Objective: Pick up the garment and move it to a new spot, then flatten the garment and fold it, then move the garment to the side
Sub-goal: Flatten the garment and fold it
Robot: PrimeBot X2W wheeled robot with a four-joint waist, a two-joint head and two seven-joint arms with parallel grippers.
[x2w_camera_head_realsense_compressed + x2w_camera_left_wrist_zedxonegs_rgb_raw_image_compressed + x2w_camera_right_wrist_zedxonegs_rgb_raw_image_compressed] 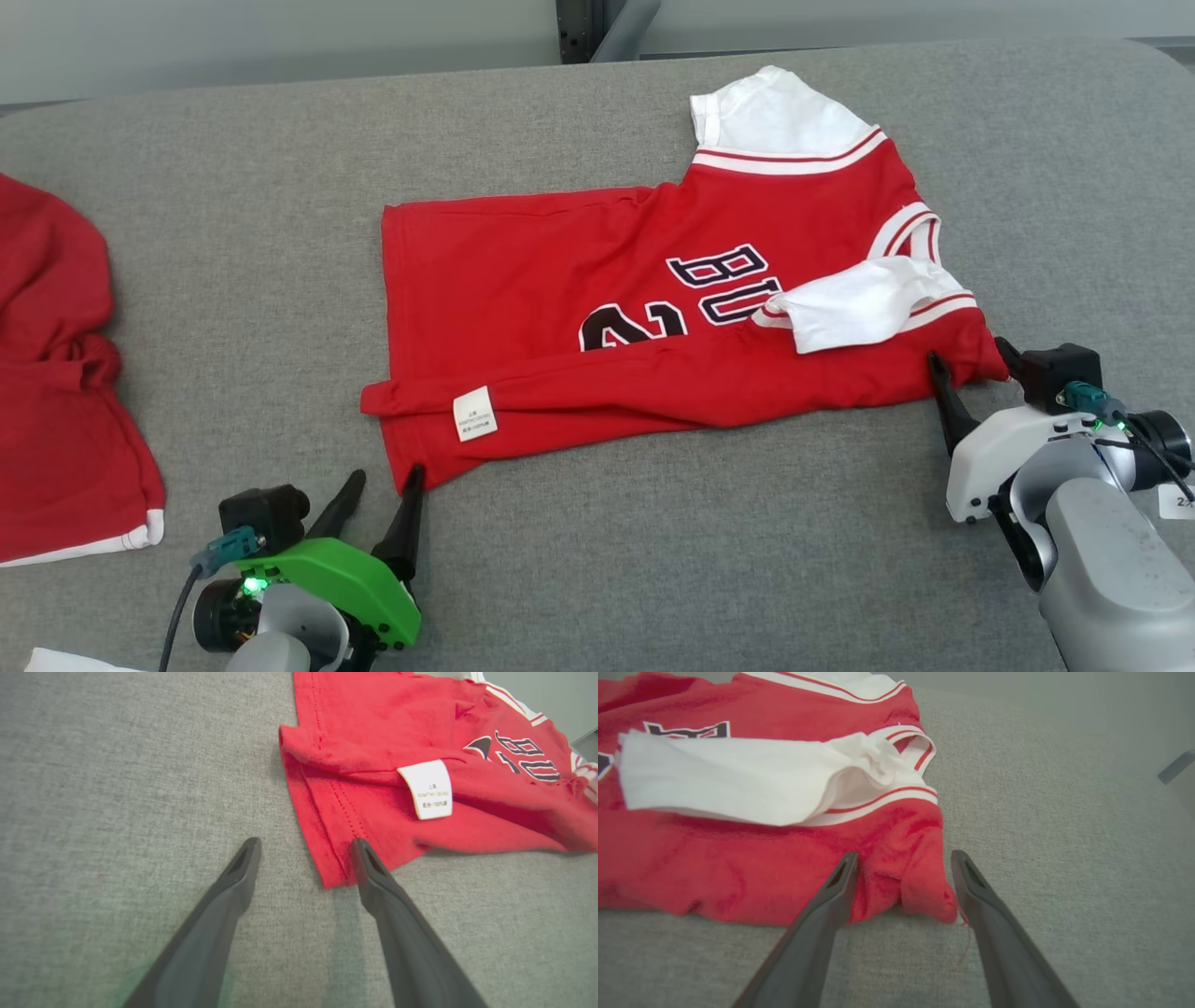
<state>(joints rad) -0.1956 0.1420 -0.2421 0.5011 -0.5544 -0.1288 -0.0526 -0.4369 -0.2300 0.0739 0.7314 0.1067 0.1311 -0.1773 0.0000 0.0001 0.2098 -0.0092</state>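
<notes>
While your left gripper (pixel 386 473) stands jaws apart at the hem corner of the garment (pixel 560 280), lying half-folded on the grey table (pixel 653 541), seat both layers inside the jaws before closing. Your right gripper (pixel 967 350), also spread, straddles the shoulder-end corner; close both together.

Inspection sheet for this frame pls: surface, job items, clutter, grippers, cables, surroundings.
Surface: grey fabric tabletop, lightly textured.
Job's things: red jersey, near edge folded over, white label showing, white sleeve laid on front.
Clutter: second red garment at left edge.
Grippers: left gripper open at hem corner; right gripper open astride shoulder corner.
Cables: left wrist cable and right wrist cable, both teal-plugged.
Surroundings: pale wall, dark post behind.
</notes>
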